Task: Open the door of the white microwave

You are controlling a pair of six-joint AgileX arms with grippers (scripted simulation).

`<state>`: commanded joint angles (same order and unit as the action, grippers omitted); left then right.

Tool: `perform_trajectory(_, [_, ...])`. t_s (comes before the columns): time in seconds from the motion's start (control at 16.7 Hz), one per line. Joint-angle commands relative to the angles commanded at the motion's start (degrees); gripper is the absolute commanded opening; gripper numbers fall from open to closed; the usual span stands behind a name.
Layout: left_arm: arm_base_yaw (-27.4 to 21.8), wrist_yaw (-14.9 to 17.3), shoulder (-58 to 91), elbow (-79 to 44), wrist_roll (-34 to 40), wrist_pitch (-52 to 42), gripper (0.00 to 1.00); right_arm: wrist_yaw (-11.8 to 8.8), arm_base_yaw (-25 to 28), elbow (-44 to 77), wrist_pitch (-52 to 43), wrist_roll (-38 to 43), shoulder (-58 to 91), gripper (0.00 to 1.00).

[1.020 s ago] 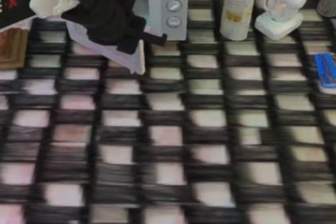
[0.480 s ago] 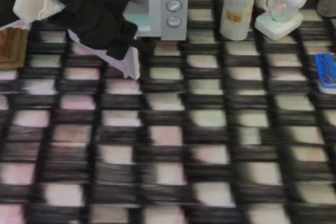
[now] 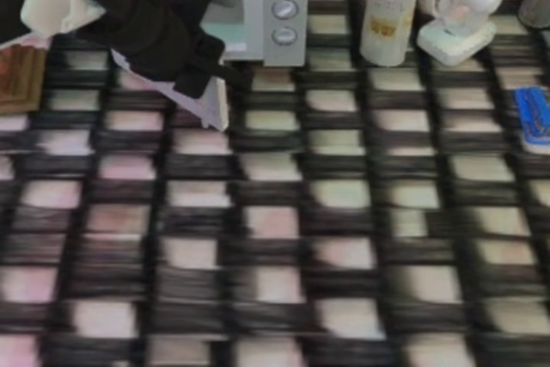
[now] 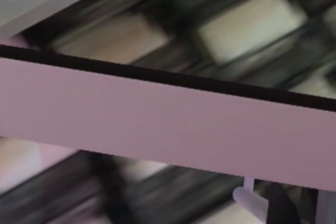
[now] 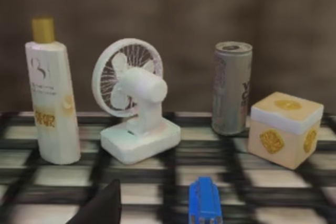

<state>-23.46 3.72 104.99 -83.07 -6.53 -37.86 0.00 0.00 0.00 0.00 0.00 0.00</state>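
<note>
The door (image 3: 185, 92) is already swung well out from the microwave (image 3: 258, 2), leaving the pale interior partly exposed behind the left pincer (image 3: 225, 72); judged from this, the opening is mostly done and at most a further swing remains. The left pincer sits at the door's free edge, just in front of the cavity, but whether its fingers are together or apart cannot be told, since the black arm covers them from above. The left wrist view is filled by the door's edge (image 4: 168, 124) as a broad band, with little else legible. The right pincer is not seen from above; its wrist view shows a fan (image 5: 137, 100) and bottle (image 5: 51, 93).
</note>
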Motion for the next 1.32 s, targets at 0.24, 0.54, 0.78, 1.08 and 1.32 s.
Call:
perform_trajectory(0.24, [0.0, 0.0, 0.0, 0.0, 0.0, 0.0, 0.0, 0.0, 0.0, 0.0, 0.0, 0.0, 0.0, 1.0])
perform_trajectory(0.54, [0.0, 0.0, 0.0, 0.0, 0.0, 0.0, 0.0, 0.0, 0.0, 0.0, 0.0, 0.0, 0.0, 1.0])
perform_trajectory(0.78, [0.0, 0.0, 0.0, 0.0, 0.0, 0.0, 0.0, 0.0, 0.0, 0.0, 0.0, 0.0, 0.0, 1.0])
perform_trajectory(1.08, [0.67, 1.68, -0.78, 1.0, -2.39, 0.0, 0.0, 0.0, 0.0, 0.0, 0.0, 0.0, 0.0, 1.0])
perform_trajectory(1.32, [2.59, 4.14, -2.11, 3.46, -7.28, -0.69, 0.0, 0.0, 0.0, 0.0, 0.0, 0.0, 0.0, 1.0])
